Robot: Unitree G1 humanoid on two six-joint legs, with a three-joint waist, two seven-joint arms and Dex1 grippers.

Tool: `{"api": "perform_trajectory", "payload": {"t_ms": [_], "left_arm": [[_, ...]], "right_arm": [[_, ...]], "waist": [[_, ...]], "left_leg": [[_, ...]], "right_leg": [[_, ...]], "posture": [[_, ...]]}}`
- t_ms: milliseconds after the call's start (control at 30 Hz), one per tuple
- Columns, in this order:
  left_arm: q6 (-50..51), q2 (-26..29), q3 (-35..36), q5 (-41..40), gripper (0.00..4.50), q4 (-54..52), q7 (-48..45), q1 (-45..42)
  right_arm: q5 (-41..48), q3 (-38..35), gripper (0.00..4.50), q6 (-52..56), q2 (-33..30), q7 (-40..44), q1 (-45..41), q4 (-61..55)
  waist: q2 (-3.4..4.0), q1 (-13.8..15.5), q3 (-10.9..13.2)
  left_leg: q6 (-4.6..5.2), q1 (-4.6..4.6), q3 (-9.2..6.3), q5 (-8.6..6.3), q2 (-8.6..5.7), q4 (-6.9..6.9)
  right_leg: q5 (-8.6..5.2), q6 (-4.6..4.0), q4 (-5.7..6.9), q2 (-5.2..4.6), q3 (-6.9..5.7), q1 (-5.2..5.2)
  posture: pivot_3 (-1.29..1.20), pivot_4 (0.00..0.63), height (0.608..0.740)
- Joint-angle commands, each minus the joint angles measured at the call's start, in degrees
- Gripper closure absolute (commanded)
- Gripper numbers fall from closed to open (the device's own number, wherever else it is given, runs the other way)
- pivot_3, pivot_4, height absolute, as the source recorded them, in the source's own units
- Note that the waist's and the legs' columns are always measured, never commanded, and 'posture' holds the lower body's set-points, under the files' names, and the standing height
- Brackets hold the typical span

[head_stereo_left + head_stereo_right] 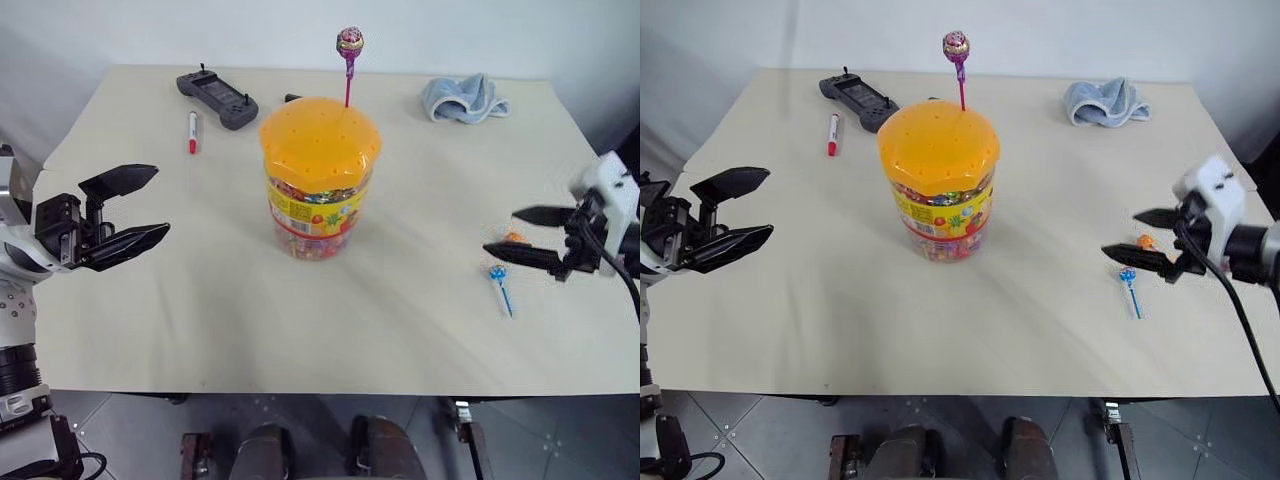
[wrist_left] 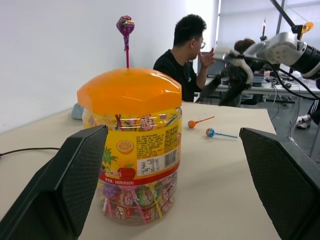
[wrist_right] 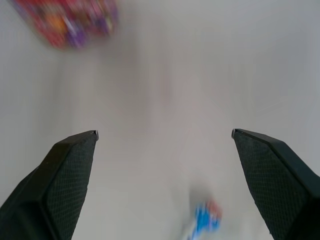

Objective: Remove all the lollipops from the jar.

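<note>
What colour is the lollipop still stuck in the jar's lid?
Purple, with a pinkish patterned wrapper: the lollipop stands in the jar's orange lid. The left wrist view shows it best.

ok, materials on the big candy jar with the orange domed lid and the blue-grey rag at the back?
Candy jar: looks like clear glossy plastic, sweets visible through the wall. Orange domed lid: smooth translucent plastic, dotted with holes. Blue-grey rag: soft crumpled cloth, matte, probably terry.

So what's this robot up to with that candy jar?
It is pulling lollipops out of the jar one at a time. The orange lollipop and the blue lollipop already lie on the table, under the right pincer, which is open and empty. The purple lollipop stands in the jar's orange lid. The left pincer hangs open to the jar's left, holding nothing.
</note>
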Motion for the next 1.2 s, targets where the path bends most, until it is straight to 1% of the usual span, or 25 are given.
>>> {"api": "perform_trajectory", "payload": {"t_ms": [33,100,167,233,367,500,567,667,733,833,1033,1133,1200], "left_arm": [[-1.03,0.04,0.44,-0.32,0.00,-0.28,-0.30,-1.95],[-1.24,-0.08,0.10,-0.11,0.00,0.14,-0.46,-2.51],[-1.46,-0.06,-0.11,0.09,0.00,0.79,-0.67,-3.33],[-1.95,-0.05,-0.35,0.39,0.00,1.55,-0.88,-4.18],[-2.75,-0.20,-0.46,0.81,0.00,2.25,-0.70,-5.18],[-3.35,-0.79,-0.35,0.70,0.00,1.55,-0.16,-4.92],[-3.31,-1.41,-0.31,0.32,0.00,0.51,0.41,-4.48],[-3.15,-2.17,0.15,-0.24,0.00,-1.73,1.33,-2.96],[-2.91,-2.21,0.77,-0.60,0.00,-2.94,1.84,-1.90],[-2.63,-1.87,1.86,-1.02,0.00,-4.49,2.65,-0.17],[-2.50,-2.03,2.70,-1.48,0.00,-6.02,3.75,1.43],[-2.37,-2.06,2.81,-1.45,0.00,-6.07,3.82,1.50],[-2.33,-1.98,2.73,-1.41,0.00,-5.85,3.72,1.40]], "right_arm": [[4.53,1.57,0.02,-0.42,4.34,-2.17,-8.07,-3.46],[6.44,3.38,0.02,0.55,7.13,-2.87,-13.55,-3.55],[8.31,5.73,0.02,1.18,11.97,-4.78,-21.82,-1.91],[8.82,8.02,0.02,1.77,15.70,-5.78,-27.82,0.66],[6.63,10.83,0.02,-3.66,21.55,-4.16,-33.55,8.40],[2.44,15.11,0.02,-9.23,26.52,-2.39,-38.19,17.90],[0.62,16.36,0.02,-12.13,29.24,-1.55,-40.34,22.65],[-3.44,17.91,0.02,-17.76,34.20,-1.97,-45.16,33.38],[-5.03,17.93,0.02,-19.94,36.03,-1.81,-47.46,37.69],[-5.06,16.95,0.60,-21.23,37.62,-0.54,-49.52,40.13],[-5.90,16.28,2.72,-23.61,39.65,0.14,-52.12,42.84],[-6.15,15.89,3.82,-24.03,39.88,0.17,-53.22,43.24],[-6.31,15.29,4.48,-24.34,39.82,-0.22,-54.46,43.66]], "waist": [[0.00,-0.02,0.00],[0.00,0.03,0.00],[0.00,-0.09,0.00],[0.00,-0.22,0.00],[-0.08,-0.13,-0.05],[-0.07,-0.42,-0.04],[-0.07,-0.87,-0.04],[-0.07,-1.88,-0.04],[-0.07,-2.62,-0.04],[-0.07,-3.29,-0.04],[-0.07,-3.64,-0.04],[-0.06,-3.52,-0.04],[-0.06,-3.52,-0.04]], "left_leg": [[0.00,-0.01,0.00,0.00,0.00,0.02],[0.00,-0.03,-0.02,0.00,0.00,0.02],[0.00,-0.03,-0.04,0.00,-0.02,0.04],[0.00,-0.03,-0.04,0.00,-0.02,0.04],[0.00,-0.04,-0.15,0.00,-0.04,0.04],[0.03,-0.07,-0.15,-0.02,-0.11,0.02],[0.03,-0.07,-0.20,-0.02,-0.09,0.02],[0.03,-0.06,-0.28,-0.02,-0.10,0.02],[0.02,-0.06,-0.31,-0.01,-0.08,-0.03],[0.02,-0.06,-0.48,-0.01,-0.06,-0.05],[0.02,-0.06,-0.58,-0.01,-0.06,-0.12],[0.02,-0.07,-0.60,-0.01,-0.07,-0.12],[0.02,-0.06,-0.60,-0.01,-0.07,-0.12]], "right_leg": [[0.00,0.00,0.00,0.00,0.00,0.00],[0.00,0.00,0.01,0.00,-0.01,-0.01],[0.00,0.00,0.05,-0.01,-0.02,-0.01],[0.00,0.00,0.06,-0.01,-0.02,-0.03],[0.00,0.00,0.16,-0.01,-0.13,-0.02],[0.00,0.00,0.18,-0.06,-0.14,-0.03],[0.00,0.00,0.27,-0.06,-0.16,-0.05],[0.00,0.00,0.38,-0.06,-0.18,-0.06],[0.00,0.00,0.39,-0.06,-0.23,-0.09],[0.00,0.00,0.53,-0.06,-0.31,-0.10],[0.00,0.00,0.54,-0.06,-0.34,-0.10],[0.00,0.00,0.54,-0.08,-0.34,-0.09],[0.00,0.00,0.54,-0.08,-0.34,-0.09]], "posture": [[0.00,0.150,0.740],[0.00,0.150,0.740],[0.00,0.150,0.740],[0.00,0.150,0.740],[0.00,0.150,0.740],[0.00,0.150,0.740],[0.00,0.150,0.740],[0.00,0.150,0.740],[0.00,0.150,0.740],[0.00,0.150,0.740],[0.00,0.150,0.740],[0.00,0.150,0.740],[0.00,0.150,0.740]]}}
